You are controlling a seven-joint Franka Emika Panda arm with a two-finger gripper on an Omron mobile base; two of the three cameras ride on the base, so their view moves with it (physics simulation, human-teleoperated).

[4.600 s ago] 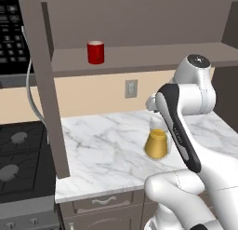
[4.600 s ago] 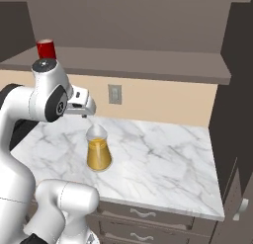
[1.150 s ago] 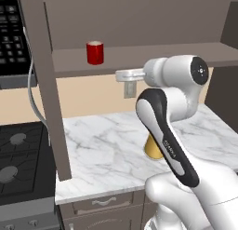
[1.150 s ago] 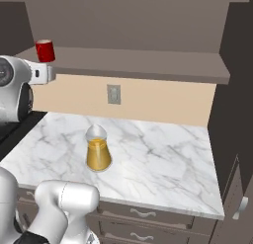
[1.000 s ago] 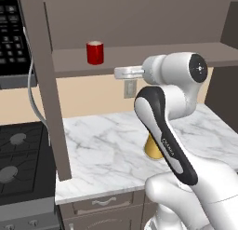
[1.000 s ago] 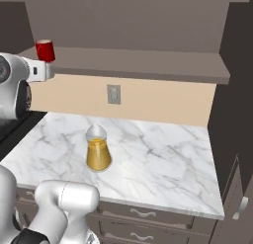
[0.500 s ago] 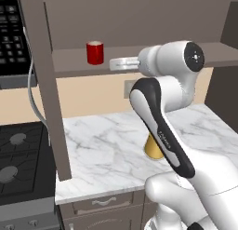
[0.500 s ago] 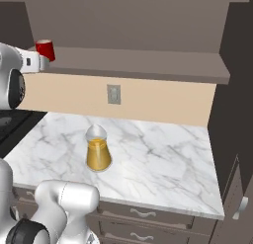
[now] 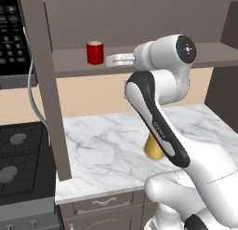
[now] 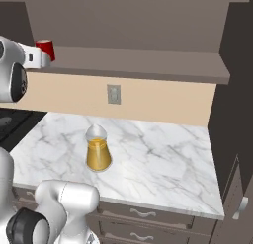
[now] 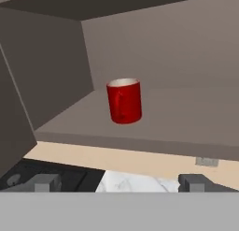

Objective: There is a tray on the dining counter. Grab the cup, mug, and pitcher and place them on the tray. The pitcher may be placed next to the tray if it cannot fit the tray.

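Observation:
The red mug (image 9: 95,52) stands upright on a brown shelf (image 9: 153,61) above the marble top. My gripper (image 9: 109,61) is level with the shelf just right of the mug, pointing at it, open and apart from it. In the hand view the mug (image 11: 124,100) sits ahead, centred above my gripper (image 11: 120,182), whose fingertips (image 11: 44,182) are spread wide with nothing between them. In the right base view the mug (image 10: 47,48) peeks out behind my hand. The pitcher (image 10: 98,149) with orange liquid stands on the marble top, partly behind my arm (image 9: 153,147). The tray, cup and dining counter are out of view.
A brown upright panel (image 9: 46,84) runs from shelf to countertop left of the mug. A black stove (image 9: 18,154) lies beyond it. A wall outlet (image 10: 113,94) sits under the shelf. A dark tall cabinet (image 10: 234,104) bounds the right side. Drawers (image 10: 143,213) run below the marble top.
My hand has slid left along the shelf front toward the red mug, staying open. The mug and the pitcher have not moved.

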